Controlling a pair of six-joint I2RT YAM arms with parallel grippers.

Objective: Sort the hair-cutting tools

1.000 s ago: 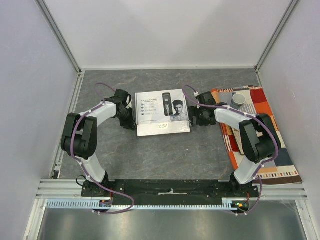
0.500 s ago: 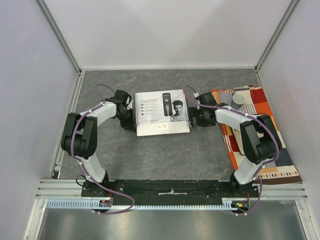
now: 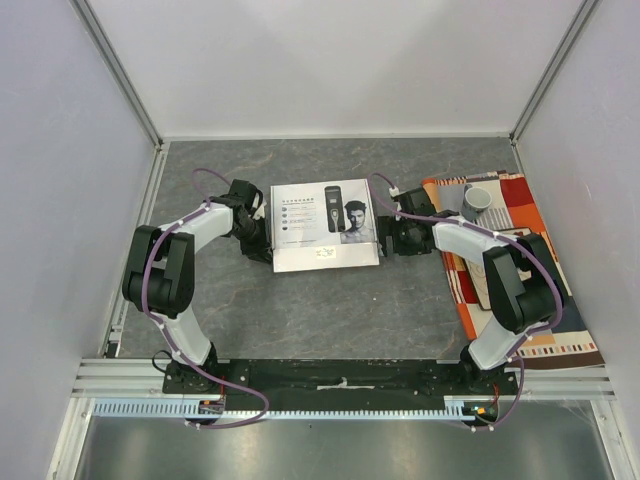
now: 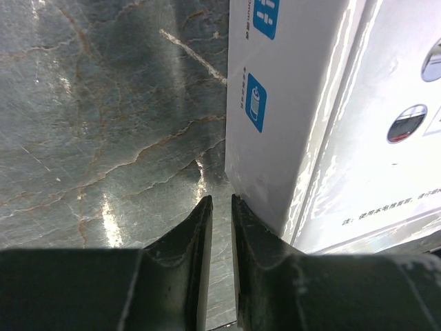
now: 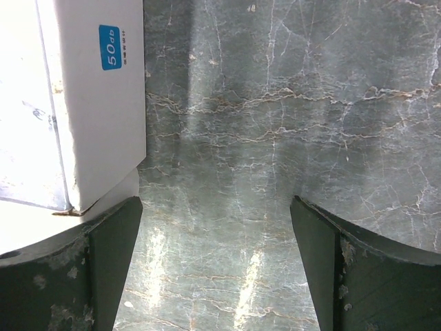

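Left claw: fingers drawn almost together, with only a thin slit between the tips and nothing held. It sits low over the grey marble-patterned table, at the left side of the white box. In the left wrist view the box's side wall stands just right of my right fingertip. Whether they touch, I cannot tell.

Right claw: fingers spread wide, with nothing between them but bare table. It sits at the right side of the box. In the right wrist view the box's near corner lies just beside my left finger, possibly resting on it.

The box lies flat in the middle of the table between both claws, its printed lid on. The hair-cutting tools show in no view, so I cannot state their position.

A grey cup stands on a patterned cloth at the far right, apart from both claws.
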